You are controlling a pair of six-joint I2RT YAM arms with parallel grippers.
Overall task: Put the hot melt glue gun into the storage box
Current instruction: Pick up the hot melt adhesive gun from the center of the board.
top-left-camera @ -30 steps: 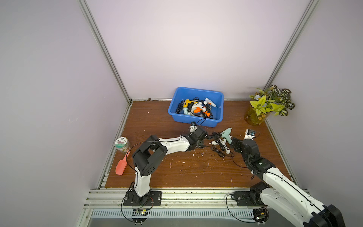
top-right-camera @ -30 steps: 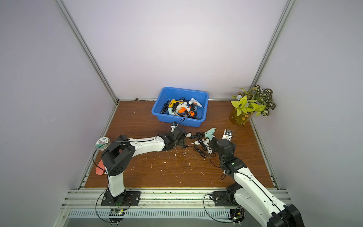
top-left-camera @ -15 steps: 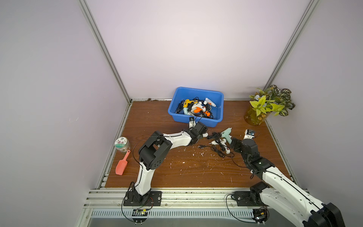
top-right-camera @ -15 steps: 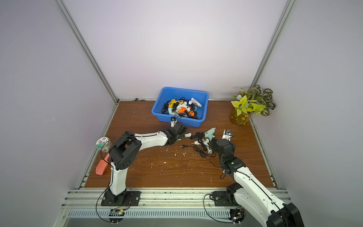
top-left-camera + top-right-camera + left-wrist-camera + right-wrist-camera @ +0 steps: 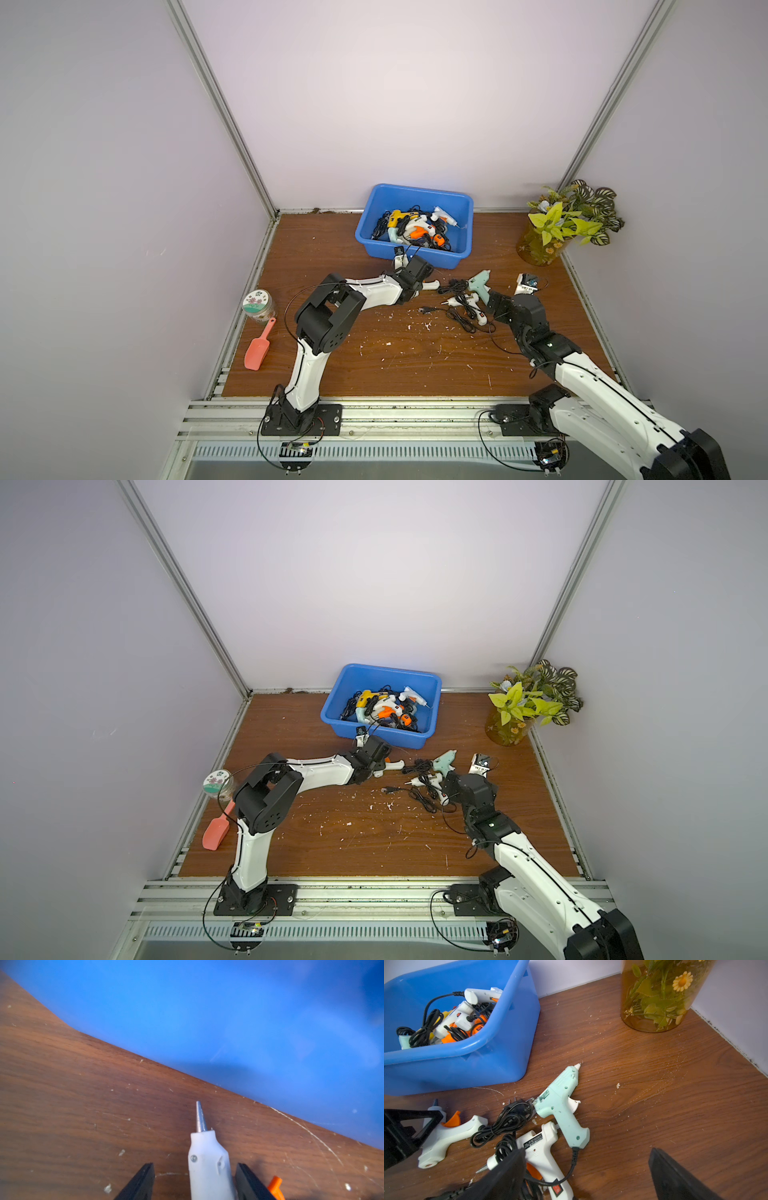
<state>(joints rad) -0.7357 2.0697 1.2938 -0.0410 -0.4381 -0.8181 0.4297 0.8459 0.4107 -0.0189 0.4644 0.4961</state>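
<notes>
- Lately the left arm has shifted: its elbow, close by the scoop [image 5: 257,349] a second ago, now stands clear of it. Its wrist has edged toward the box [image 5: 449,259]. The right arm has hardly moved.
- Nearest the bases, the surface [image 5: 395,361] is bare wood flecked with white, with wide room between the arms. The scoop and a jar [image 5: 258,305] lie by the left rail.
- Right pincer [image 5: 587,1150] hovers spread wide over tangled cords, one finger above a second white gun [image 5: 542,1147]. The mint gun [image 5: 562,1105] is just beyond.
- Left pincer [image 5: 194,1164] straddles the white gun [image 5: 207,1163]. One finger is beside the barrel and the other a gap away, so it is not yet pinching.
- That white gun lies on the surface with its nozzle pointing at the box's front wall, the tip just short of it. Little room ahead.
- The box stands at the back wall, holding several guns and cords.
- A vase [image 5: 536,249] fills the far right corner, with open wood between it and the box.
</notes>
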